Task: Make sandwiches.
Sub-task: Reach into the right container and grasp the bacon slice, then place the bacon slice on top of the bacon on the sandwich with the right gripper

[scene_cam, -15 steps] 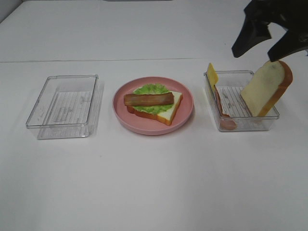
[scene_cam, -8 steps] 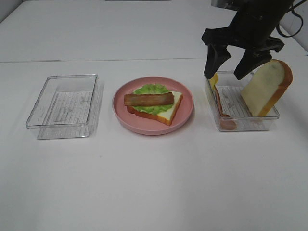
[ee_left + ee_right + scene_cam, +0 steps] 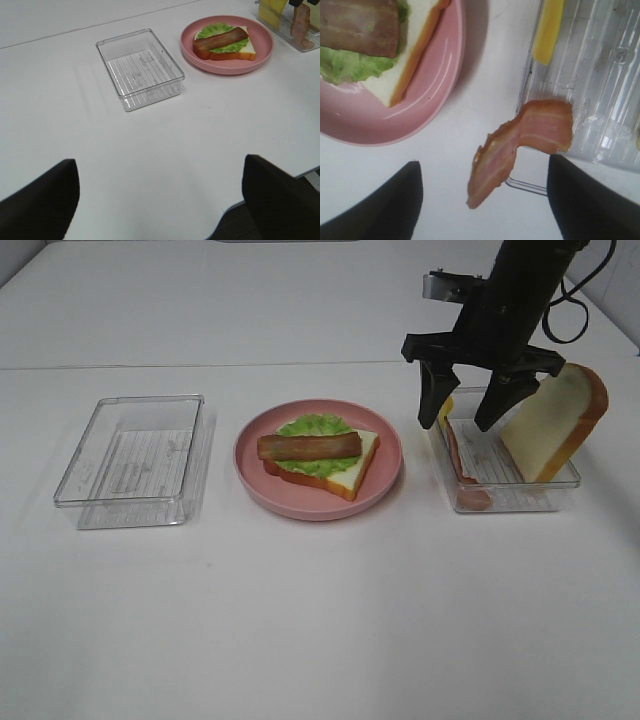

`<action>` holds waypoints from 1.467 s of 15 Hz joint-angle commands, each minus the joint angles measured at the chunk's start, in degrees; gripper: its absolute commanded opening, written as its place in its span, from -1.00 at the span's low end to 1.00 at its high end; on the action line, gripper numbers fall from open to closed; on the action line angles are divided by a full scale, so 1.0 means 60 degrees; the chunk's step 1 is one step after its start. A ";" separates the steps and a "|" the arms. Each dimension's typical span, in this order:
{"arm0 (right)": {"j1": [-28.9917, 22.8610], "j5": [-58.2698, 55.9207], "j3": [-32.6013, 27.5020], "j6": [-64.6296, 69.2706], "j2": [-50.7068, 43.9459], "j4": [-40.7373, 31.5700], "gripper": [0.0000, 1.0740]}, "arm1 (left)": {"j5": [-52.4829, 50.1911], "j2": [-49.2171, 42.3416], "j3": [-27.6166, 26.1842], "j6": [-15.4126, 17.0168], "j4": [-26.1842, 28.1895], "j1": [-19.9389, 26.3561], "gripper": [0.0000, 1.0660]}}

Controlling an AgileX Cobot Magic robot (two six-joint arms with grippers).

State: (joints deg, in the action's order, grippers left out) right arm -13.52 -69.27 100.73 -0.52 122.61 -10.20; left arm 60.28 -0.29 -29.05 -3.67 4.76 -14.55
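A half-built sandwich (image 3: 322,455) lies on the round pink plate (image 3: 385,485): one bread slice, green lettuce and a brown bacon strip (image 3: 308,446) on top. My right gripper (image 3: 460,410) hangs open over the left end of the right tray (image 3: 520,502), one finger on each side of its left wall. Below it a pink ham slice (image 3: 520,145) drapes over that wall, and the yellow cheese (image 3: 547,30) leans just behind. A second bread slice (image 3: 555,425) leans on the tray's right side. My left gripper (image 3: 160,190) is open, high over bare table, holding nothing.
An empty clear tray (image 3: 135,460) stands left of the plate, also seen as the empty tray (image 3: 140,62) in the left wrist view. The table's front edge (image 3: 260,200) runs close to the left gripper. White tabletop spreads in front of the plate.
My right gripper has swung in from the far right and come down over the left end of the right tray, its jaws narrowing slightly. The food and the left arm have not moved.
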 commanded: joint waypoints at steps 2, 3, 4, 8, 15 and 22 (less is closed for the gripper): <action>-0.0019 -0.0181 0.0067 0.0086 0.0210 0.0172 0.17 | -0.0115 -0.0229 0.0029 0.0076 -0.0019 -0.0038 0.58; -0.0019 -0.0181 0.0067 0.0086 0.0315 0.0172 0.17 | -0.0115 -0.0229 0.0029 0.0076 -0.0019 -0.0038 0.58; -0.0019 -0.0181 0.0067 0.0086 0.0420 0.0172 0.14 | -0.0115 -0.0229 0.0029 0.0076 -0.0019 -0.0038 0.58; -0.0019 -0.0134 0.0067 0.0086 0.0516 0.0296 -0.15 | -0.0115 -0.0229 0.0029 0.0076 -0.0019 -0.0038 0.58; -0.0019 -0.0181 0.0067 0.0086 0.0430 0.0315 -1.00 | -0.0115 -0.0229 0.0029 0.0076 -0.0019 -0.0038 0.58; -0.0019 -0.0812 0.0458 0.0086 -0.0945 0.0306 -1.00 | -0.0115 -0.0229 0.0029 0.0076 -0.0019 -0.0038 0.58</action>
State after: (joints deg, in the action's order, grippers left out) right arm -13.58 -69.73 103.08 -0.34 117.74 -8.19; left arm 60.28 -0.29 -29.05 -3.67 4.76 -14.55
